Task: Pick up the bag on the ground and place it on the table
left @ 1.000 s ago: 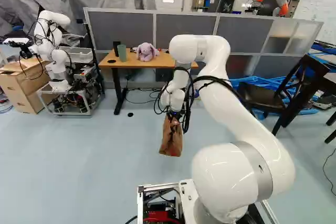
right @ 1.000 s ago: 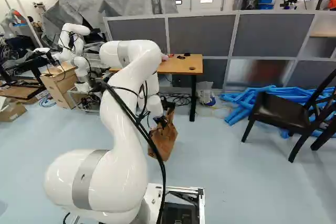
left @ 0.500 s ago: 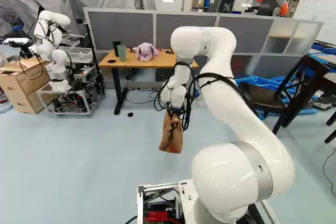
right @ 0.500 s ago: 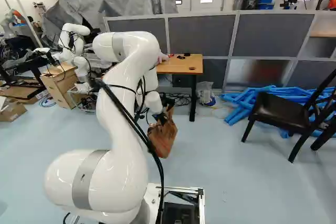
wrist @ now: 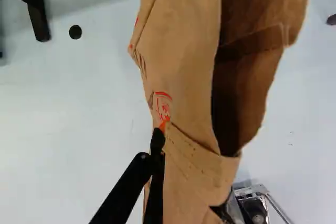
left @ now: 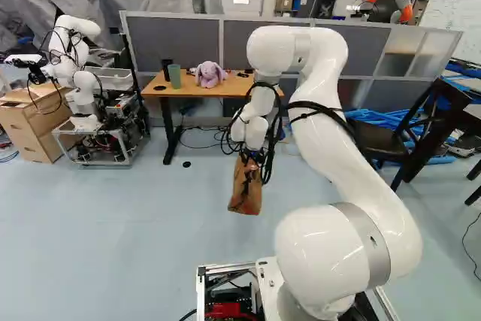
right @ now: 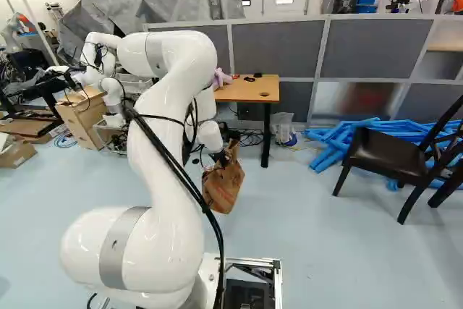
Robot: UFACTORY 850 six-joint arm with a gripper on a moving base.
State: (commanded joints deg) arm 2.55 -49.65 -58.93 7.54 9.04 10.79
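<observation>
The brown paper bag with red print (left: 246, 189) hangs below the hand (right: 220, 158), upright in the left base view and leaning somewhat in the right base view, with the pale blue floor (left: 150, 223) below it. The hand is closed on the bag near its top: in the wrist view one black finger (wrist: 156, 171) presses on the paper from one side, while the other is mostly hidden by the folds. The bag's mouth gapes ahead of the fingers, showing a dark inside. The white arm (left: 327, 140) arches above the hand. Beyond the hand and to its left, well apart from the bag, stands the bench (left: 199, 92), a wooden top on black legs. It carries a purple plush rabbit (left: 210, 74), a green cup (left: 174, 75) and, beside that, a dark cup (left: 166, 68). A flat black disc (left: 186, 164) lies on the floor between the hand and the bench, off to the hand's left. Farther left of the hand are another robot (left: 77, 73), white and mounted on a metal cart (left: 98, 157), and brown cardboard boxes (left: 26, 122). To the hand's right stands a black chair (right: 383, 157), with long blue tubes (right: 329, 153) heaped near it. A grey panelled partition (right: 278, 48) runs behind the bench.
</observation>
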